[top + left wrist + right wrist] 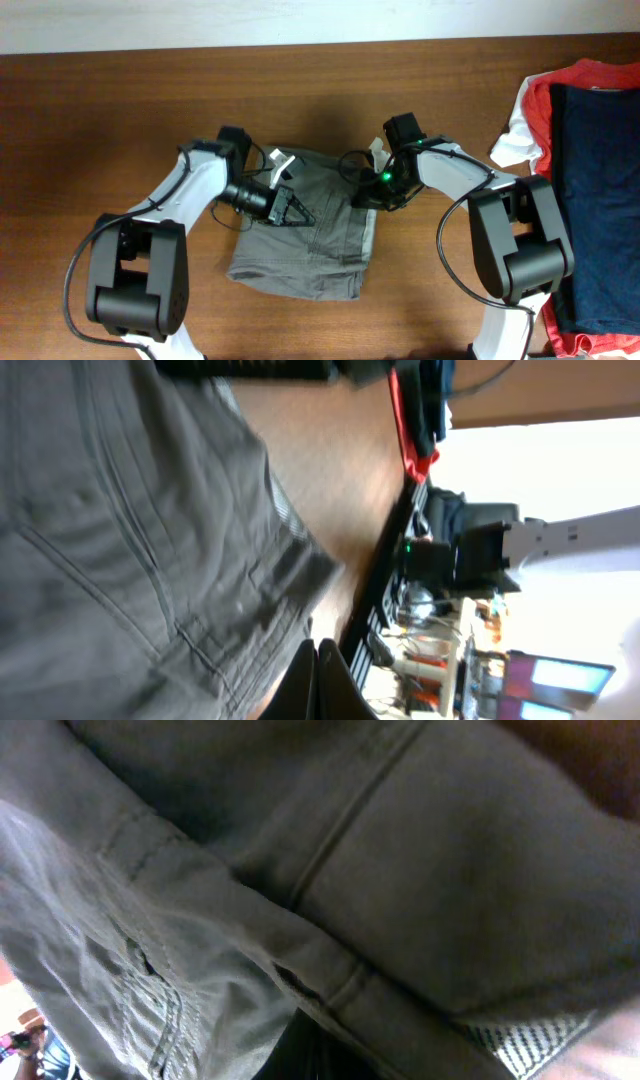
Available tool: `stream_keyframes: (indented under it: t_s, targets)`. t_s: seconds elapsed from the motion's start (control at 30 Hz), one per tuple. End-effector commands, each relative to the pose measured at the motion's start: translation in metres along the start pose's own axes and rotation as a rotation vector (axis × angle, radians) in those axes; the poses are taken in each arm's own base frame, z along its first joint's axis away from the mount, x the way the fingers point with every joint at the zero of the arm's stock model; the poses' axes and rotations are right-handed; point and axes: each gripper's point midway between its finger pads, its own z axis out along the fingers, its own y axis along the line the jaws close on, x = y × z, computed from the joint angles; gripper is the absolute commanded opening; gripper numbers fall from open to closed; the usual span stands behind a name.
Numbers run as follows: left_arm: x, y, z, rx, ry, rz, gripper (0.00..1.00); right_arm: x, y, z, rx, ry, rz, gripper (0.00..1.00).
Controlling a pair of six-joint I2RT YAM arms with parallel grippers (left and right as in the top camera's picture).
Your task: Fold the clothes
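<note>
The clothes, grey-olive shorts (300, 250), lie partly folded at the table's middle. My left gripper (298, 213) is shut, with its tips raised over the middle of the shorts. In the left wrist view its fingers (318, 680) are pressed together beside the shorts' seamed fabric (120, 540). My right gripper (365, 192) is at the shorts' upper right edge. In the right wrist view the waistband and seams (330, 890) fill the frame and drape over the dark fingers (325, 1055), which appear shut on the edge.
A pile with a red-orange garment (545, 110), a navy blue garment (600, 200) and a white piece (515, 140) lies at the table's right side. The pile also shows in the left wrist view (420, 420). Bare wood table (120, 110) surrounds the shorts.
</note>
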Motion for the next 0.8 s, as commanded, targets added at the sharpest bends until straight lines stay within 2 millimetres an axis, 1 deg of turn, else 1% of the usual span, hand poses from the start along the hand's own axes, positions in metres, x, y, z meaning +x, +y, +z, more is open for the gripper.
stream_keyframes:
  t_s: [0.0, 0.03, 0.07, 0.13, 0.17, 0.2, 0.23, 0.3, 0.33, 0.37, 0.4, 0.43, 0.47, 0.5, 0.53, 0.57, 0.6, 0.63, 0.7, 0.73, 0.77]
  targets:
    - [0.03, 0.01, 0.02, 0.104, -0.019, 0.017, 0.0, -0.004, -0.018, 0.018, 0.036, 0.004, -0.006, 0.04]
    - [0.04, 0.016, 0.026, 0.106, -0.015, 0.009, 0.01, -0.005, -0.018, 0.018, 0.034, 0.0, -0.008, 0.04]
    - [0.056, 0.023, 0.033, 0.109, -0.005, -0.013, 0.0, -0.004, -0.018, 0.018, 0.035, 0.002, -0.007, 0.04]
    - [0.073, 0.03, 0.039, 0.103, 0.013, -0.039, 0.01, -0.003, -0.018, 0.018, 0.036, 0.007, -0.003, 0.04]
    - [0.083, 0.041, 0.041, 0.051, 0.042, -0.046, 0.0, -0.003, -0.018, 0.018, 0.036, 0.007, -0.003, 0.04]
    - [0.096, 0.064, 0.044, -0.066, 0.077, -0.134, 0.0, -0.003, -0.018, 0.018, 0.036, 0.007, -0.003, 0.04]
    - [0.099, 0.072, 0.046, -0.102, 0.074, -0.176, 0.0, -0.003, -0.018, 0.018, 0.036, 0.007, -0.003, 0.04]
    - [0.097, 0.073, 0.045, -0.104, 0.065, -0.226, 0.0, -0.004, -0.017, 0.016, 0.033, 0.002, 0.004, 0.04]
    - [0.093, 0.07, 0.043, -0.106, 0.061, -0.232, 0.01, -0.01, -0.011, 0.003, 0.019, -0.015, 0.005, 0.04]
    - [0.077, 0.054, 0.031, -0.113, 0.035, -0.191, 0.0, -0.02, 0.001, -0.022, 0.0, -0.047, 0.006, 0.04]
    - [0.053, 0.029, 0.013, -0.126, -0.017, -0.138, 0.01, -0.036, 0.019, -0.061, -0.013, -0.115, -0.034, 0.04]
    - [0.026, -0.002, -0.009, -0.143, -0.09, -0.077, 0.0, -0.048, 0.035, -0.096, -0.025, -0.18, -0.059, 0.04]
    - [0.007, -0.025, -0.028, -0.179, -0.156, -0.045, 0.0, -0.054, 0.046, -0.127, -0.031, -0.226, -0.064, 0.04]
    - [-0.01, -0.048, -0.05, -0.236, -0.235, -0.027, 0.01, -0.056, 0.052, -0.155, -0.033, -0.262, -0.056, 0.09]
    - [-0.017, -0.067, -0.063, -0.278, -0.292, -0.005, 0.0, -0.057, 0.051, -0.175, -0.029, -0.29, -0.039, 0.33]
    - [-0.014, -0.074, -0.067, -0.356, -0.319, -0.001, 0.0, -0.06, 0.042, -0.189, -0.026, -0.318, -0.015, 0.8]
    - [-0.007, -0.071, -0.061, -0.44, -0.296, 0.011, 0.01, -0.064, 0.025, -0.199, -0.02, -0.339, 0.03, 0.99]
    - [-0.003, -0.071, -0.05, -0.467, -0.265, 0.017, 0.0, -0.067, 0.015, -0.203, -0.017, -0.349, 0.053, 0.98]
    - [0.001, -0.063, -0.025, -0.524, -0.224, -0.05, 0.0, -0.071, 0.001, -0.211, -0.014, -0.368, 0.086, 0.99]
    - [-0.002, -0.058, -0.008, -0.521, -0.191, -0.052, 0.01, -0.071, -0.001, -0.212, -0.013, -0.372, 0.09, 0.98]
    - [-0.005, -0.048, 0.011, -0.517, -0.156, -0.065, 0.01, -0.071, -0.001, -0.213, -0.013, -0.372, 0.091, 0.98]
